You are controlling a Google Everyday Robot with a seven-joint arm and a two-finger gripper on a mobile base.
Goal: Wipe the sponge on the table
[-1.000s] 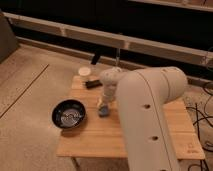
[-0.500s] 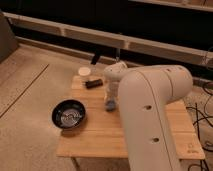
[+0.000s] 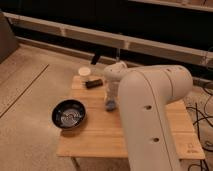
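The table (image 3: 100,135) is a small light wood-slat top in the middle of the camera view. My big white arm rises from the lower right and bends down over the table's centre. Its gripper (image 3: 111,100) points down at the tabletop, opening over a small blue-grey sponge (image 3: 110,105) that rests against the wood. The arm's bulk hides much of the table's right half.
A black bowl (image 3: 69,115) sits at the table's left edge. A short dark object (image 3: 93,83) and a small white round dish (image 3: 85,71) lie at the far left corner. Cables (image 3: 202,117) trail on the floor at right. A dark wall with rails stands behind.
Over the last second the gripper opened and rose a little, moving slightly to the right and away over the tabletop. It has barely moved in the last half second.
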